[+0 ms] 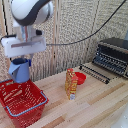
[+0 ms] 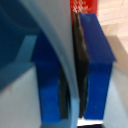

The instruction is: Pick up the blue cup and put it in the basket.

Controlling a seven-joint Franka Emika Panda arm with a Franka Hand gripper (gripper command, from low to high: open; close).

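Blue cup (image 1: 20, 69) hangs tilted in the air, clamped at its wall by my gripper (image 1: 20, 58), directly above the red basket (image 1: 22, 103) at the exterior view's left. On the wrist view I see both blue fingertips (image 2: 96, 70) pinching the cup's thin rim (image 2: 60, 55). An orange carton (image 1: 71, 83) stands on the desk (image 1: 95, 107) beside a red bowl (image 1: 79, 77); a toaster oven (image 1: 113, 56) sits further right.

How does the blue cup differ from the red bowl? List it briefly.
The blue cup hangs in the gripper above the red basket; the red bowl rests on the table. The cup is tall and tapered; the bowl is low and wide. Both look like small plastic vessels.
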